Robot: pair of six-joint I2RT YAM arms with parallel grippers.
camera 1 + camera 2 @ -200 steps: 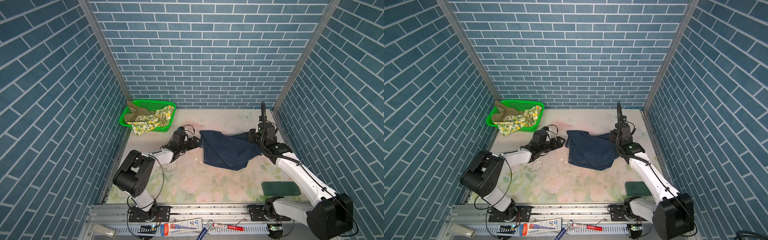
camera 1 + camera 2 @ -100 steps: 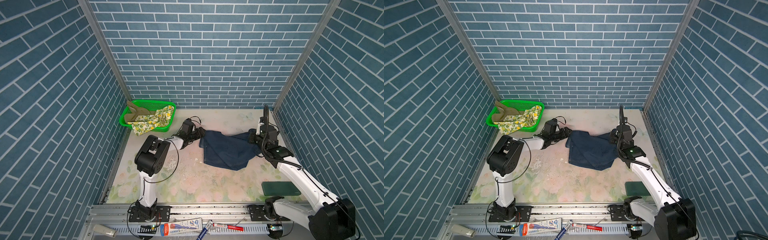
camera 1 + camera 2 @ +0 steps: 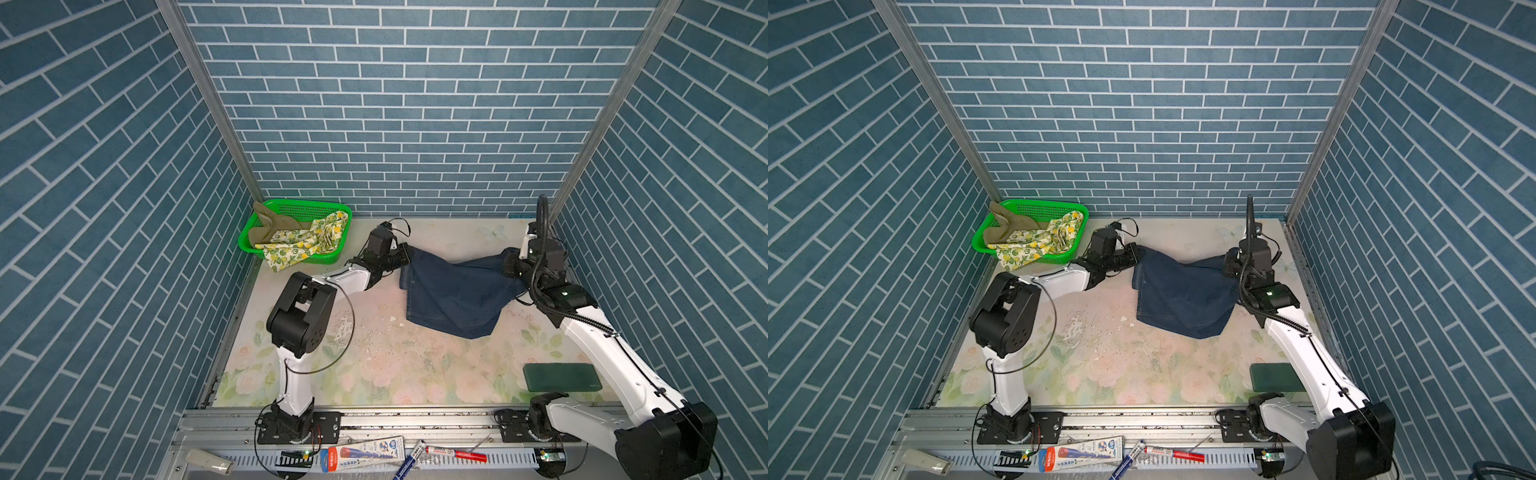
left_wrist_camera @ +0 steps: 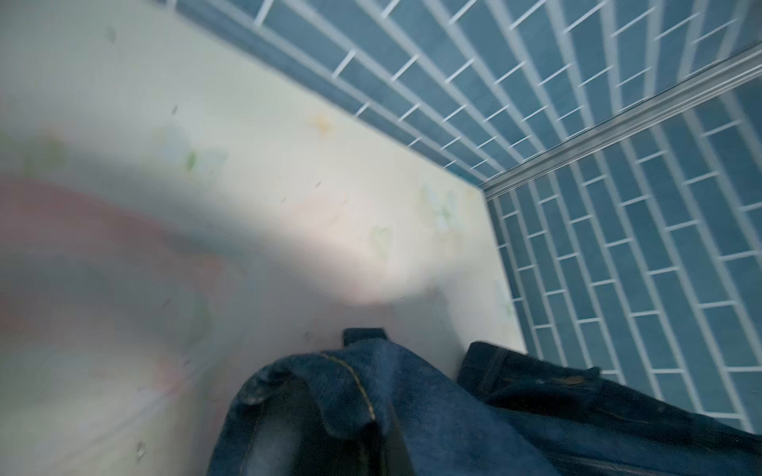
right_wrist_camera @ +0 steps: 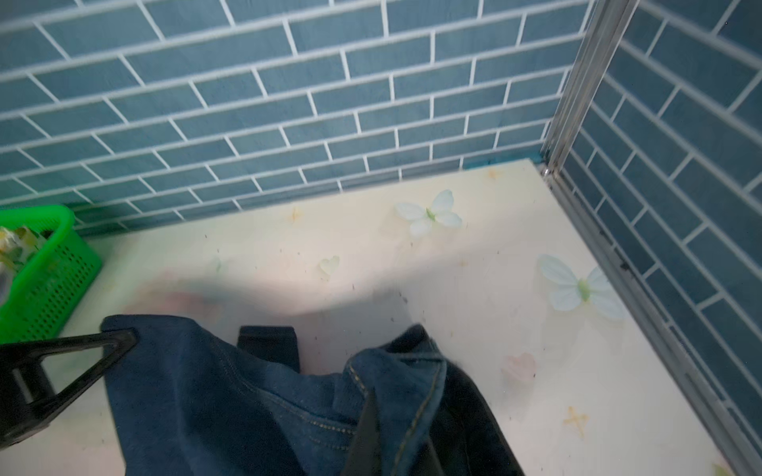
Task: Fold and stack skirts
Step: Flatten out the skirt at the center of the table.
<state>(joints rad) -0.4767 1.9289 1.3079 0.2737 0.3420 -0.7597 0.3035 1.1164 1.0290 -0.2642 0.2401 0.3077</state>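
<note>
The dark blue denim skirt [image 3: 453, 295] [image 3: 1183, 295] hangs stretched between my two grippers over the back of the table, and its lower part lies on the mat. My left gripper [image 3: 405, 259] [image 3: 1136, 255] is shut on the skirt's left corner. The denim [image 4: 412, 404] wraps its jaws in the left wrist view. My right gripper [image 3: 509, 266] [image 3: 1227, 266] is shut on the right corner, where orange-stitched denim [image 5: 247, 412] is bunched. The lemon-print skirt [image 3: 299, 245] and the khaki skirt [image 3: 266, 220] lie crumpled in the green basket [image 3: 291, 205].
The basket sits in the back left corner against the tiled walls. A dark green pad [image 3: 561, 376] lies at the front right by the right arm's base. Pens and a tube [image 3: 365, 451] rest on the front rail. Small chips litter the mat's middle [image 3: 374, 332].
My left arm has swung toward the back of the table, and its gripper has gone from open to shut on the denim skirt's left corner. The right gripper has shifted slightly back, still gripping.
</note>
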